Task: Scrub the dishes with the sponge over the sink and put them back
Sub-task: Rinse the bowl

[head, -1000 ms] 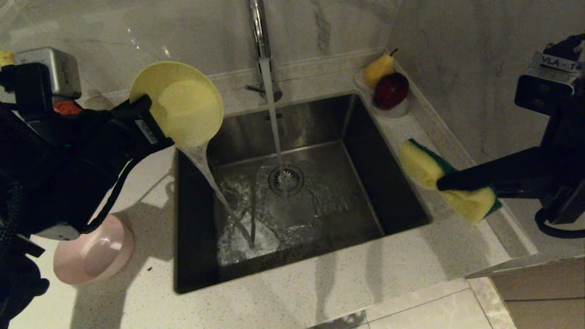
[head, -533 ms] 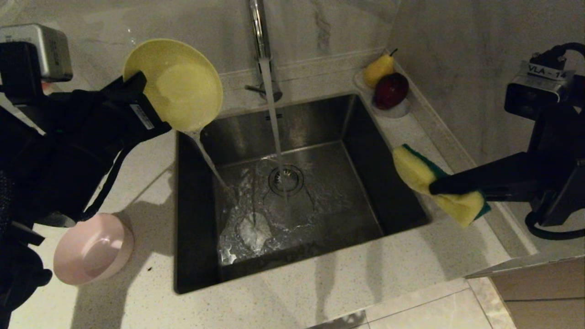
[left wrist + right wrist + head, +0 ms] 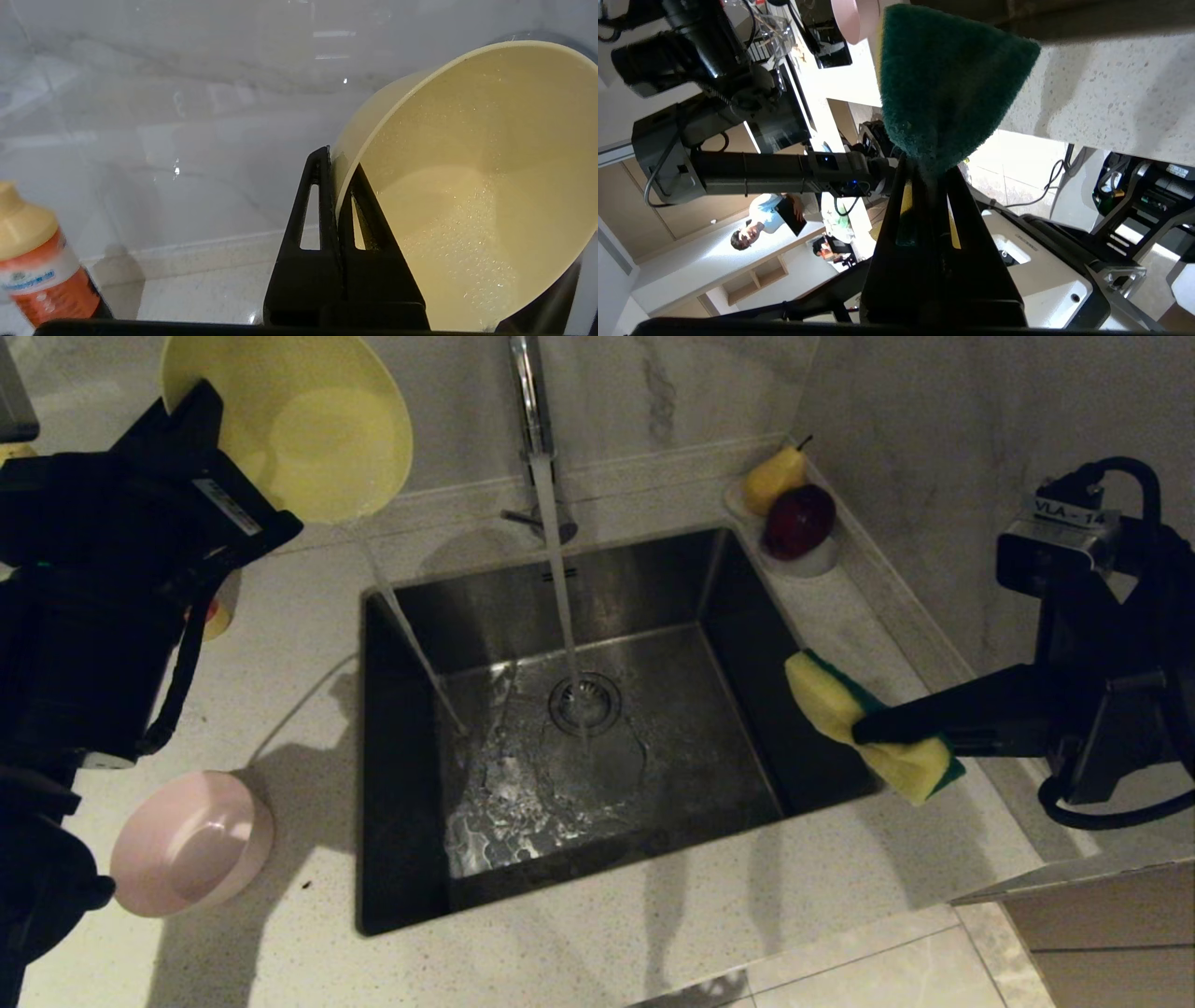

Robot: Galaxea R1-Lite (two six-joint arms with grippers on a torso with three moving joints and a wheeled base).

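Observation:
The yellow bowl is tilted on its side high above the counter, left of the sink. My left gripper is shut on its rim. A thin trickle falls from the bowl into the sink. In the left wrist view the fingers pinch the wet yellow bowl's edge. The pink bowl stands upright on the counter at the front left. My right gripper is shut on the sponge over the sink's right rim. The sponge's green face shows in the right wrist view.
The tap runs a stream onto the drain strainer. A white dish with a pear and a red apple sits at the back right corner. An orange bottle stands by the wall on the left. The counter ends at the front.
My left gripper has lifted the yellow bowl up and to the left, away from the sink's corner, and the pour has thinned. My right gripper has carried the sponge slightly left toward the sink.

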